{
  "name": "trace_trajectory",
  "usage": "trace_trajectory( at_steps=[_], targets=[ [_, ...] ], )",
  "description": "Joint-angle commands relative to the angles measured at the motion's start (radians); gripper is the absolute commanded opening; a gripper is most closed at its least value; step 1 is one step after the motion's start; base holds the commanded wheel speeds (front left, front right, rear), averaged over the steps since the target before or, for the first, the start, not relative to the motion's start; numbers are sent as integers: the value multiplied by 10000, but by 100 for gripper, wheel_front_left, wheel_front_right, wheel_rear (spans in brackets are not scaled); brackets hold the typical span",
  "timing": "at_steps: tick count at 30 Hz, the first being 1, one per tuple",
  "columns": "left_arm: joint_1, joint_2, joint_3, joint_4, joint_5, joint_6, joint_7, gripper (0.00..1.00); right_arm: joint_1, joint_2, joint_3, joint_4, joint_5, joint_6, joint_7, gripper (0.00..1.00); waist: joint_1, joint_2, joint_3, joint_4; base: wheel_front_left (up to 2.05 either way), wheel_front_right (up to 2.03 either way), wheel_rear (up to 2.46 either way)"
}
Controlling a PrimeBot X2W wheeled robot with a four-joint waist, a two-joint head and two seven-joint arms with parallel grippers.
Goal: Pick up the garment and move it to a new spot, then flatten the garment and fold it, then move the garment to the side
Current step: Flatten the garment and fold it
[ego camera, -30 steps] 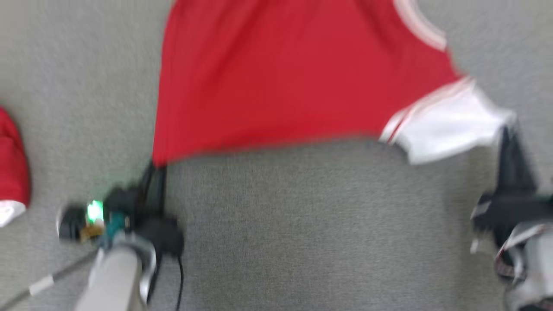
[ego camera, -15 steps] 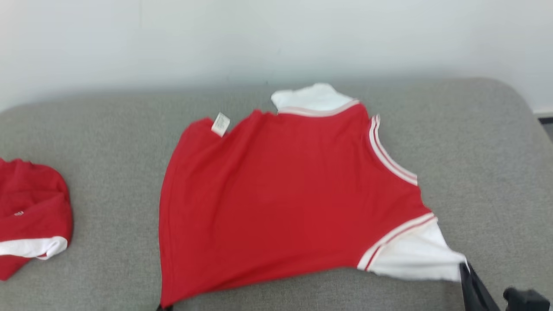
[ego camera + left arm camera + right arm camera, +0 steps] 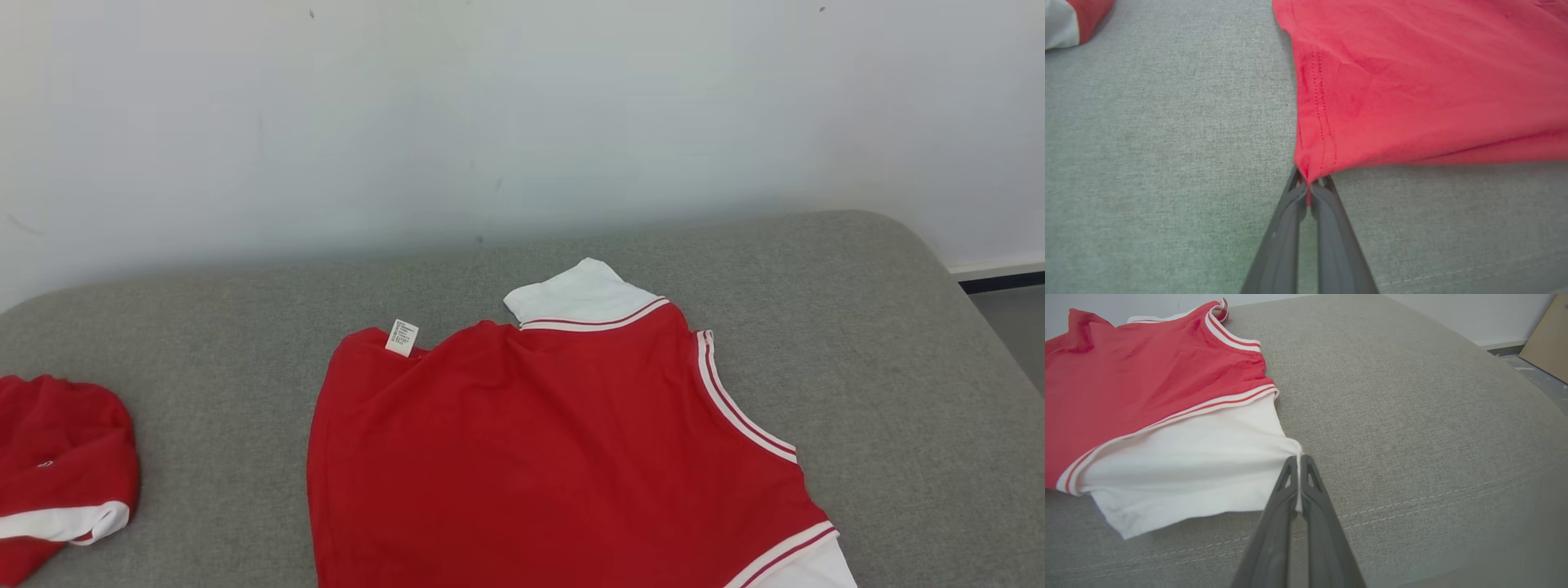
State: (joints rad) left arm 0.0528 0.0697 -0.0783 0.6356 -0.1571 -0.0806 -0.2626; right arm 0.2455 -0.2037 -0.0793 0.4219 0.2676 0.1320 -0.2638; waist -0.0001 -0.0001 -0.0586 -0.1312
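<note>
On the grey upholstered surface (image 3: 857, 343), a red jersey (image 3: 531, 457) lay spread, held at two corners.

Across the middle of the surface the jersey lay mostly flat, its far white sleeve (image 3: 584, 296) pointing towards the pale wall (image 3: 490, 122) and a small white tag (image 3: 402, 337) turned up at its far left corner. The left end effector (image 3: 1309, 183) had its fingers pressed together on the near red hem corner, the cloth drawn taut from that point. The right end effector (image 3: 1299, 459) pinched the edge of the near white sleeve (image 3: 1188, 469), which carried red-and-white striped trim. Well apart at the left edge sat a second red-and-white garment (image 3: 57, 457), bunched up.
</note>
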Motion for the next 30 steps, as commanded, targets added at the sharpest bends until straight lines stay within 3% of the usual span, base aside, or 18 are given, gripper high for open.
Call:
trace_trajectory(
  at_steps=[1, 16, 30],
  targets=[
    [60, 16, 137, -44, 92, 8, -32, 0, 41, -18, -95, -112, -9, -26, -5, 0, 1, 1, 83, -7, 0, 0, 0],
    [-1019, -127, 341, -1766, 563, -229, -32, 0, -1841, 76, -228, -1701, 50, -26, -4, 0, 1, 1, 914, 613, 0, 0, 0],
    [-3263, -164, -4, -1049, 950, -395, -32, 0, -4597, -285, -465, -266, -443, -26, -2, 0, 1, 1, 2325, 1148, 0, 0, 0]
  ],
)
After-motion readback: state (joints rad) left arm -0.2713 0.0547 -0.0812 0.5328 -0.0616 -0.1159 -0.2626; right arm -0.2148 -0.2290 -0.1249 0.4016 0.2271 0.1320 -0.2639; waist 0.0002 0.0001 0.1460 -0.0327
